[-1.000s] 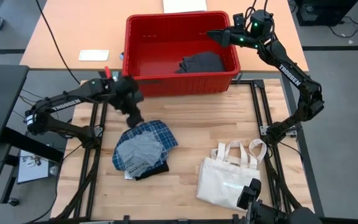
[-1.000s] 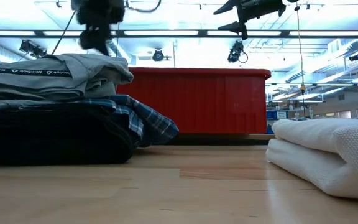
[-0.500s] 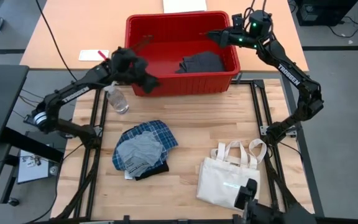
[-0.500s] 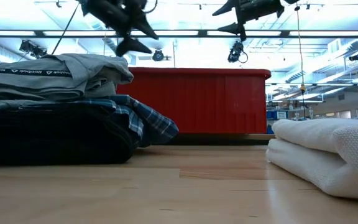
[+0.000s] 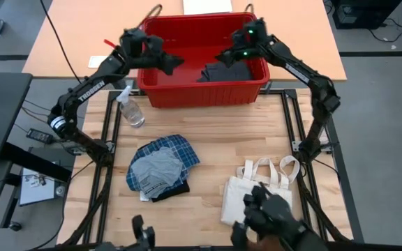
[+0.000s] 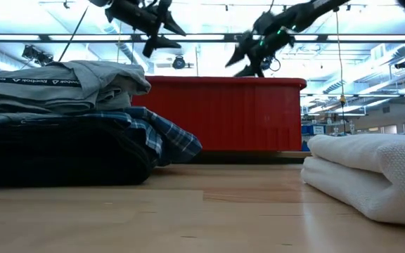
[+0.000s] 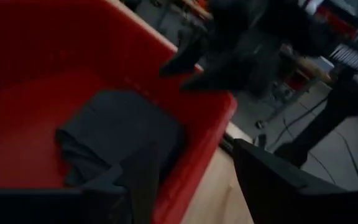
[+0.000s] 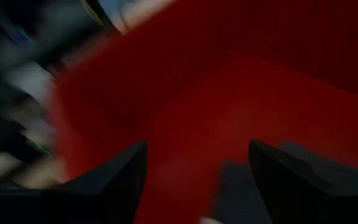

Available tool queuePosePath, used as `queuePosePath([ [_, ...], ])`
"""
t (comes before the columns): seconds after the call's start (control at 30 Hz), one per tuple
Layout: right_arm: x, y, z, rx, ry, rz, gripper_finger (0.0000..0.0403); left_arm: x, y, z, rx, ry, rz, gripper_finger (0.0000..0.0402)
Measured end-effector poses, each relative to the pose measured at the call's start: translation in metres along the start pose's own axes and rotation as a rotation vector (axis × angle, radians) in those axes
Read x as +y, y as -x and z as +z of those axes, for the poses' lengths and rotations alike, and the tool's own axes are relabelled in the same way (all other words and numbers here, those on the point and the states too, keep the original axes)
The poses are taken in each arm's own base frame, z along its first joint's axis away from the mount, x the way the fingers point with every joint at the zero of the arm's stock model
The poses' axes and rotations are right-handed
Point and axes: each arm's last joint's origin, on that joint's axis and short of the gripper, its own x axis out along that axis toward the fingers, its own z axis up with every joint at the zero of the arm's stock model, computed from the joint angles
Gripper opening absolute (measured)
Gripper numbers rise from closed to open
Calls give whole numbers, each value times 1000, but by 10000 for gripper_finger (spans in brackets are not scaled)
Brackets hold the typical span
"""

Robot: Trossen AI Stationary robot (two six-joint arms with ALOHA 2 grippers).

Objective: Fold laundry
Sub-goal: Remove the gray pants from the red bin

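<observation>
Over the red bin [image 5: 187, 94], both pincers are held apart and empty.
On the surface [image 5: 208, 146], folded laundry [image 5: 160, 167] is stacked; a dark grey garment [image 5: 223, 70] lies inside the bin, below the right pincer [image 5: 223, 56].

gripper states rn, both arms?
Left hand: open, empty, over the red bin.
Right hand: open, empty, above the dark grey garment in the bin.
</observation>
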Motion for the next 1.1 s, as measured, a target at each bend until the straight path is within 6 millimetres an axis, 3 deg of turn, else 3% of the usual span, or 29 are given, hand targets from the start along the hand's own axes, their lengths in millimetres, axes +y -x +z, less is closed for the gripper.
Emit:
queuePosePath([
  [0.13,-24,-31,-8,185,60,-74,285,-1,13,18,-40,-2,18,201],
  [0.27,-34,-50,-15,403,68,-209,276,-4,25,27,-24,-17,41,201],
  [0.47,-45,-78,-27,594,146,-347,256,-5,28,27,9,-46,53,201],
  [0.7,-61,-96,-59,794,123,-432,248,-4,28,21,64,-20,69,201],
  [1.1,-81,-145,-92,772,80,-301,248,-4,28,19,83,12,76,201],
])
